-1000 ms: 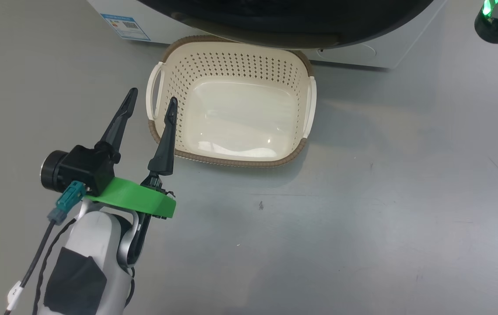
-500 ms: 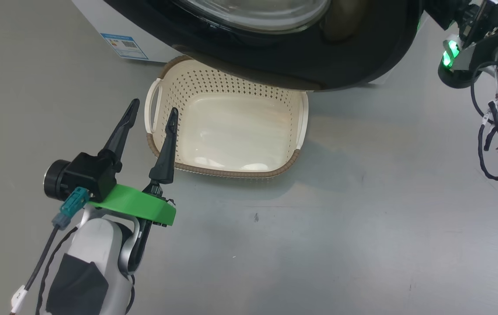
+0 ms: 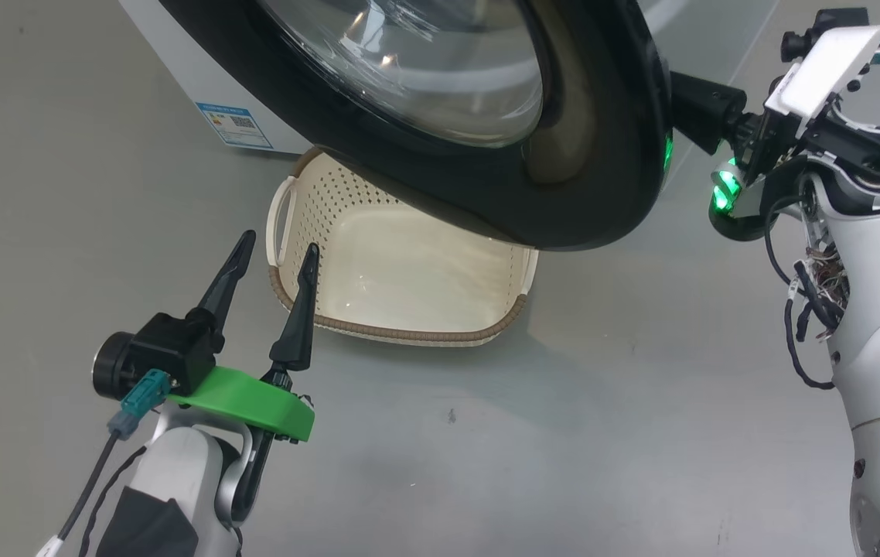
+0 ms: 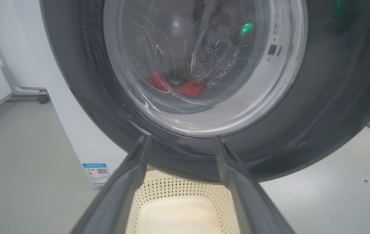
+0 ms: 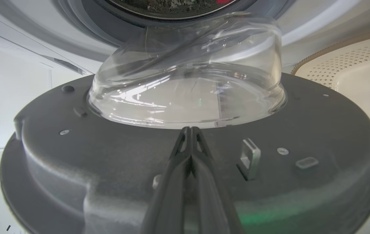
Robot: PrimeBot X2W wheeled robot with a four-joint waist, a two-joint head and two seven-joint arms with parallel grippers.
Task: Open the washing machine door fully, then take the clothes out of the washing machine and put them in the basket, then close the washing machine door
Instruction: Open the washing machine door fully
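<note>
Grey floor point(image 3: 564, 433); the blue label point(image 3: 237, 126) on the washing machine point(image 3: 177, 70) bore a QR code — print unreadable. Your left gripper point(image 3: 280, 241) hung wide-fingered by the basket point(image 3: 409, 336), right gripper point(image 5: 190, 128) pinched together at the washing machine door point(image 3: 564, 193).

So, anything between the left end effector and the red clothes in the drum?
Yes: the partly open round glossy black door stands between the left end effector and the red clothes; the left wrist view shows them through its clear glass window.
</note>
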